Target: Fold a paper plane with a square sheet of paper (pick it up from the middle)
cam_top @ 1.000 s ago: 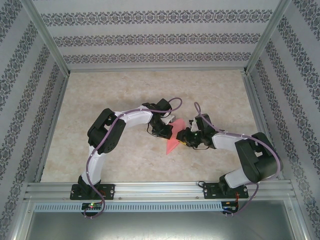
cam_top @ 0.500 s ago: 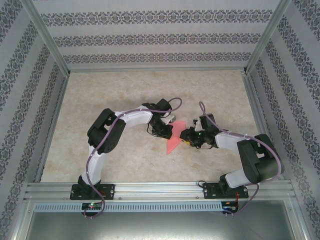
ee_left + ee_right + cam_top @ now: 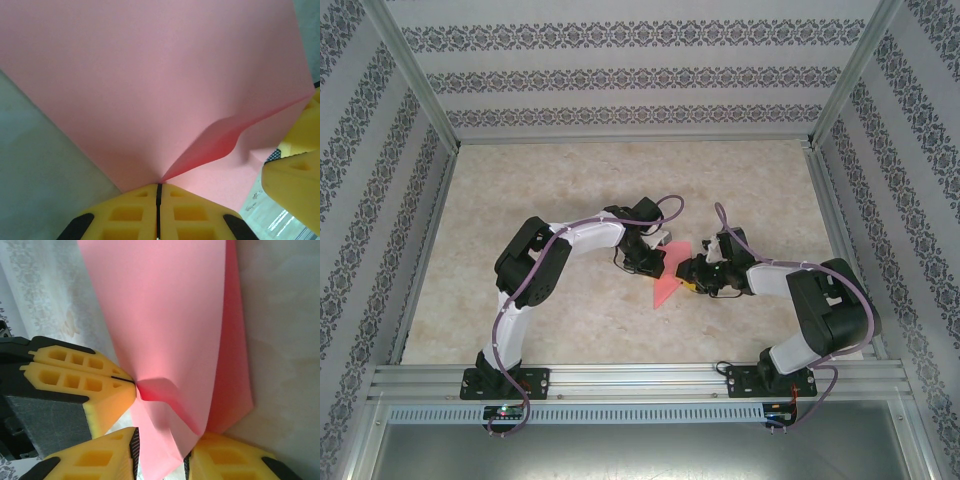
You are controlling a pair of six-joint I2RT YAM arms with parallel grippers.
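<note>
The pink-red sheet of paper (image 3: pixel 666 292) is folded into a pointed shape and lies between the two arms at mid table. My left gripper (image 3: pixel 657 262) is shut on one edge of the paper (image 3: pixel 150 75), with a crease rising from its tips (image 3: pixel 159 186). My right gripper (image 3: pixel 689 275) faces it from the right. Its yellow fingers stand apart, with a folded corner of the paper (image 3: pixel 170 315) between them (image 3: pixel 161 441). The left gripper's fingertips (image 3: pixel 120 380) pinch the sheet just above.
The marble-patterned table (image 3: pixel 570 180) is walled by patterned panels and an aluminium frame (image 3: pixel 630 375) along the near edge. Both forearms crowd the middle. Open tabletop lies behind and to the left.
The right arm has edged left, bringing its gripper closer to the left one and the paper. The left arm and the paper have stayed in place.
</note>
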